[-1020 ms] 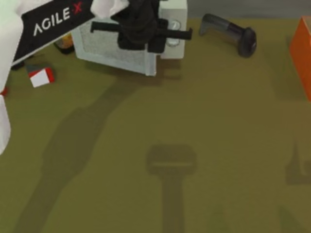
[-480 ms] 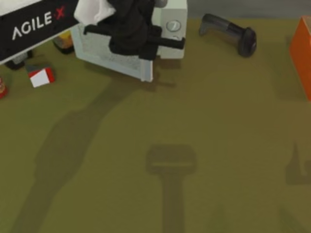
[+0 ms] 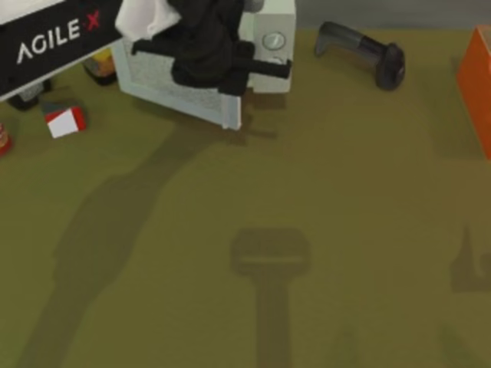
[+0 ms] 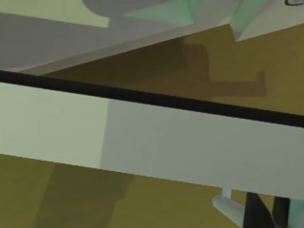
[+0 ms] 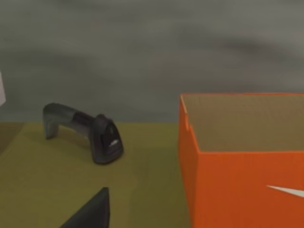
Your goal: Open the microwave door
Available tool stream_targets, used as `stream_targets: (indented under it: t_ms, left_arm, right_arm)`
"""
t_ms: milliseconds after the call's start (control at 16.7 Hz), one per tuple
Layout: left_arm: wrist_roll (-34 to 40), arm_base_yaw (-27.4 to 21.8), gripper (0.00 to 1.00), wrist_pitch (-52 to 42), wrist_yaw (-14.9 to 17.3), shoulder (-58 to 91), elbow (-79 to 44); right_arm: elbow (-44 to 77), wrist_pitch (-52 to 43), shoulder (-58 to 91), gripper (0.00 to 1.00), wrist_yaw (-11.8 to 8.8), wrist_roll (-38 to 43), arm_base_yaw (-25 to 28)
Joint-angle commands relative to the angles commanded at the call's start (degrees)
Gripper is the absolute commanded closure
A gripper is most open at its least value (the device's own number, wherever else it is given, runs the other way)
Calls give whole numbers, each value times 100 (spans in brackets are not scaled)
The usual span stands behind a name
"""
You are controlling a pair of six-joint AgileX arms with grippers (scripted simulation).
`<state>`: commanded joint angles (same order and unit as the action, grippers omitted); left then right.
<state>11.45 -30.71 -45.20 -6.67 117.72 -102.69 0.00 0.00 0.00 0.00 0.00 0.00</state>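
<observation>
The white microwave (image 3: 279, 17) stands at the table's far edge, left of centre, its two round knobs (image 3: 274, 41) showing. The microwave door (image 3: 165, 83), with its grey mesh window, is swung partway out, its free edge nearest the table's middle. My left gripper (image 3: 232, 79) hangs over that free edge. In the left wrist view the door's top edge (image 4: 166, 142) crosses as a pale band, and the left gripper (image 4: 268, 213) is shut on the pale bar handle (image 4: 228, 207). My right gripper (image 5: 95, 213) is parked out of the top view, at the right.
A dark handheld scanner (image 3: 364, 52) lies right of the microwave. An open orange box (image 3: 477, 80) stands at the right edge. A small red and white block (image 3: 65, 121) and bottles (image 3: 100, 69) sit at the far left.
Over the last second my left arm drew back to the left and the door's free edge swung a little farther out. In the last half second almost nothing moved.
</observation>
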Motion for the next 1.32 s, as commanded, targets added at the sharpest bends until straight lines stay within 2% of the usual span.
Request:
stream_targets:
  t_ms: [1020,1320]
  left_arm:
    - [0,0,100,0,0,0,0]
    - [-253,43,100,106,169,-180,301]
  right_arm:
    - [0,0,0,0,0,0,0]
    - [0,0,0,0,0,0,0]
